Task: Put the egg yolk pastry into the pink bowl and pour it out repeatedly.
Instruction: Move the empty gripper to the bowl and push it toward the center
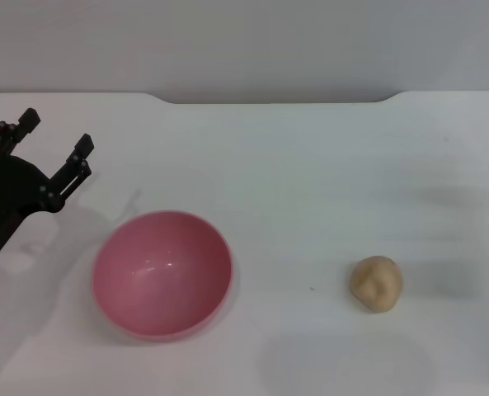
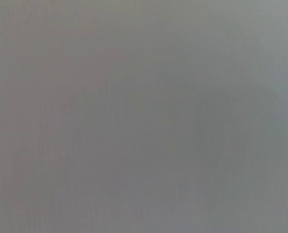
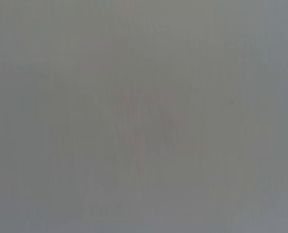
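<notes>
Right of the pink bowl (image 1: 162, 274), well apart on the table (image 1: 310, 165), lies the egg yolk pastry (image 1: 376, 284). Left gripper (image 1: 56, 140) hovers beyond the bowl's left rim, jaws spread, empty. You'd best grip the pastry gently.

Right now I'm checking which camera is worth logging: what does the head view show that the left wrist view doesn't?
Only the head view shows the scene: the pink bowl upright and empty on the white table, the egg yolk pastry lying on the table apart from it toward the robot's right, and the left gripper open at the left edge, behind the bowl and touching nothing. The right gripper is out of sight. Only the left wrist view: nothing distinct, just a flat grey field. Shared: no recognisable object appears in both.
</notes>
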You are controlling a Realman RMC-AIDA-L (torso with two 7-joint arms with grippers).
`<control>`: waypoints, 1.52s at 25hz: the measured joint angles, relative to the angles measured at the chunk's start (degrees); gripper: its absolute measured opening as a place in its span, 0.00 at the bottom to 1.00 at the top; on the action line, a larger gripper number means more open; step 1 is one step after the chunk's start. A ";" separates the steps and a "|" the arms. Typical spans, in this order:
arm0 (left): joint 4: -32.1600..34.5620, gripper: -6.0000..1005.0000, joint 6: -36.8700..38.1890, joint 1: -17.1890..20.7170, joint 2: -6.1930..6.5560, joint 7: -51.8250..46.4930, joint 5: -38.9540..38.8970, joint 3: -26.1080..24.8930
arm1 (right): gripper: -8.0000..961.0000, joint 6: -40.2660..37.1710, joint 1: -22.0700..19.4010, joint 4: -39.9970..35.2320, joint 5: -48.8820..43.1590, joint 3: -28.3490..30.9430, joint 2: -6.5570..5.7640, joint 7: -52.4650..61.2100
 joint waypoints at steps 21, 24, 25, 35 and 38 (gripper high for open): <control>14.41 0.75 -11.32 -2.65 1.14 -29.13 0.54 0.97 | 0.48 -0.01 -0.84 0.32 0.00 0.00 0.18 1.86; 23.69 0.75 -21.38 -3.05 1.89 -40.79 4.70 5.41 | 0.48 -0.01 -1.05 0.36 -0.01 0.00 0.18 1.86; 26.84 0.75 -24.63 -3.15 2.25 -45.19 7.30 6.78 | 0.48 -0.05 -1.07 0.36 -0.01 0.00 0.18 1.85; 55.19 0.75 -20.55 -7.87 8.55 -106.26 57.29 9.90 | 0.48 0.01 -0.80 0.31 -0.01 0.00 0.17 1.85; 65.21 0.75 -8.31 -9.55 8.86 -121.42 73.99 9.37 | 0.48 0.01 -0.64 0.08 -0.01 0.00 0.12 1.85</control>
